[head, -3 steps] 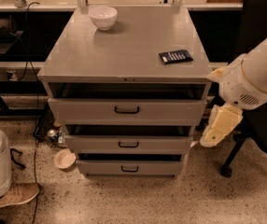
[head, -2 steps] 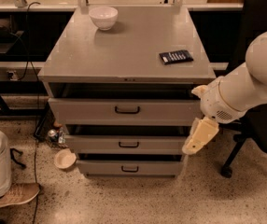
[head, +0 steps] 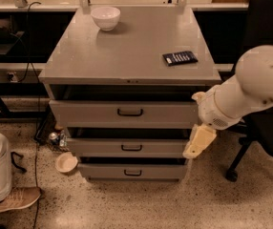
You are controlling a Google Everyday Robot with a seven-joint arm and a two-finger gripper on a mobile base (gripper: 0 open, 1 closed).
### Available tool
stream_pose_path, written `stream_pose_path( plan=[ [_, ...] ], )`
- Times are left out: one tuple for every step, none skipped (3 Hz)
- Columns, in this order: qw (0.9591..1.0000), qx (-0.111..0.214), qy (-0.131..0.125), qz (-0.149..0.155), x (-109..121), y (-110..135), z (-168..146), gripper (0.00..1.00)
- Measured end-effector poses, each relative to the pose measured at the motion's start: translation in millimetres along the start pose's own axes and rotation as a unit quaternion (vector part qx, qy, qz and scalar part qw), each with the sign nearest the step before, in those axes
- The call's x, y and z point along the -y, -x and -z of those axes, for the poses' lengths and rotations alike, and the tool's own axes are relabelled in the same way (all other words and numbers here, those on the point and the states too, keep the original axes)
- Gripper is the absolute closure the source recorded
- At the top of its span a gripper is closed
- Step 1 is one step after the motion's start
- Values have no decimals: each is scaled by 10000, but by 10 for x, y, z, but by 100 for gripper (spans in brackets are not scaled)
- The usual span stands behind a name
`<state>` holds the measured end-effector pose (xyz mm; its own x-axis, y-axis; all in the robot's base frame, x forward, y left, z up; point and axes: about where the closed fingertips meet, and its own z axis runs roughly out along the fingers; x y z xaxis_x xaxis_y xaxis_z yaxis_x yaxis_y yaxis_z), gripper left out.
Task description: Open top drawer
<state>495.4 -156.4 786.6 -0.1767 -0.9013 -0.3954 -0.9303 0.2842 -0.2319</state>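
The top drawer [head: 93, 113] is the tallest of three grey fronts in the grey cabinet, with a small black bar handle [head: 130, 112] at its centre. A dark gap shows above its front, under the cabinet top. My gripper [head: 199, 141], cream-coloured, hangs from the white arm [head: 251, 92] at the cabinet's right side. It is level with the middle drawer [head: 93, 147] and right of and below the top drawer's handle. It holds nothing that I can see.
On the cabinet top [head: 127, 46] stand a white bowl [head: 106, 17] at the back left and a flat black object [head: 180, 57] at the right. A black office chair [head: 265, 142] stands behind the arm. A person's leg and shoe [head: 5, 190], a small bowl [head: 66, 162] and a can [head: 54, 137] are on the floor at the left.
The arm has swung left towards the cabinet. The gripper has moved from out at the right to the cabinet's right edge. The drawers have not moved.
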Motion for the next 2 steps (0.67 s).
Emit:
stream_pose_path(
  plan=[
    [9996, -163, -166, 166, 209, -186, -435, 0],
    [9988, -282, -297, 280, 388, -292, -743, 0]
  ],
)
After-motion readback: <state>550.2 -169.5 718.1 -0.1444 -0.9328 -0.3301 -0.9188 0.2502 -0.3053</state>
